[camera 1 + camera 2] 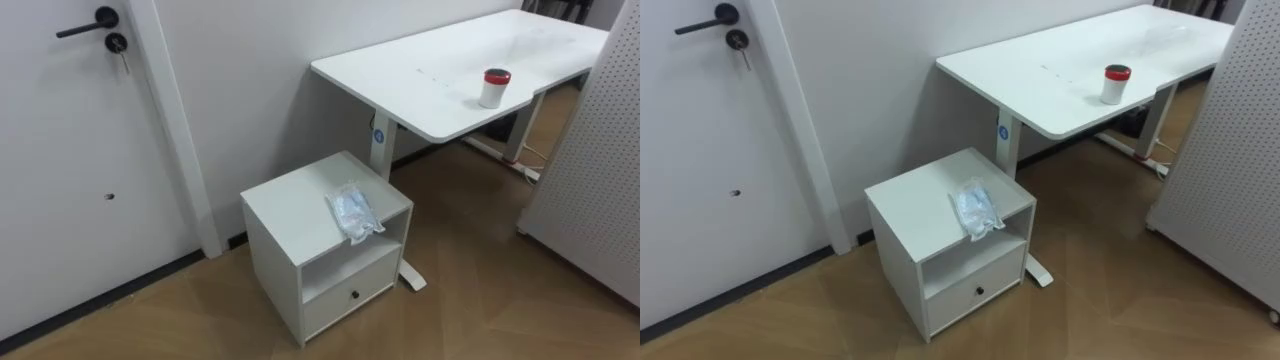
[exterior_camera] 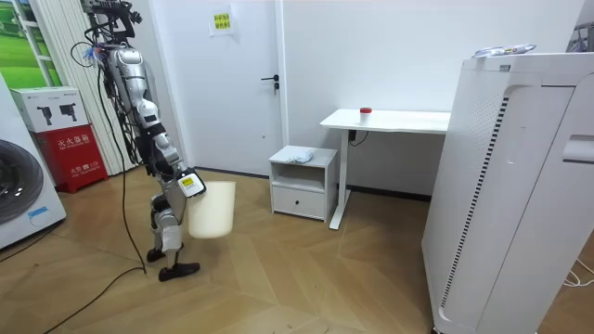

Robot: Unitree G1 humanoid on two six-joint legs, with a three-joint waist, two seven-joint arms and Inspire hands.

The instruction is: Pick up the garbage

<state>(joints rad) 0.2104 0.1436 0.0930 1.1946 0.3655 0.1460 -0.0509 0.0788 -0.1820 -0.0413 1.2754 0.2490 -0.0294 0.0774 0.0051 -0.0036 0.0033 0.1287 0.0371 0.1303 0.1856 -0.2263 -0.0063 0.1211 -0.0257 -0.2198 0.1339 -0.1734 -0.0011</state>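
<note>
Atop the bedside cabinet [image 1: 290, 205] lay a clear plastic wrapper [image 1: 354, 213], not yet picked; the robot stood well off, right hand [image 2: 190, 184] by a white bin [image 2: 212, 211], its fingers too unclear to tell, and needed to walk closer.

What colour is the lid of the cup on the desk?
Red lid on a white cup; shows best in the left eye view.

The perforated panel [image 1: 590, 170], cut by the right edge, hides a corner of the desk [image 1: 450, 70].

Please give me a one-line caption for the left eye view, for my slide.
A crumpled plastic bag lies on a small white cabinet, beside a white desk bearing a red-lidded cup.
</note>
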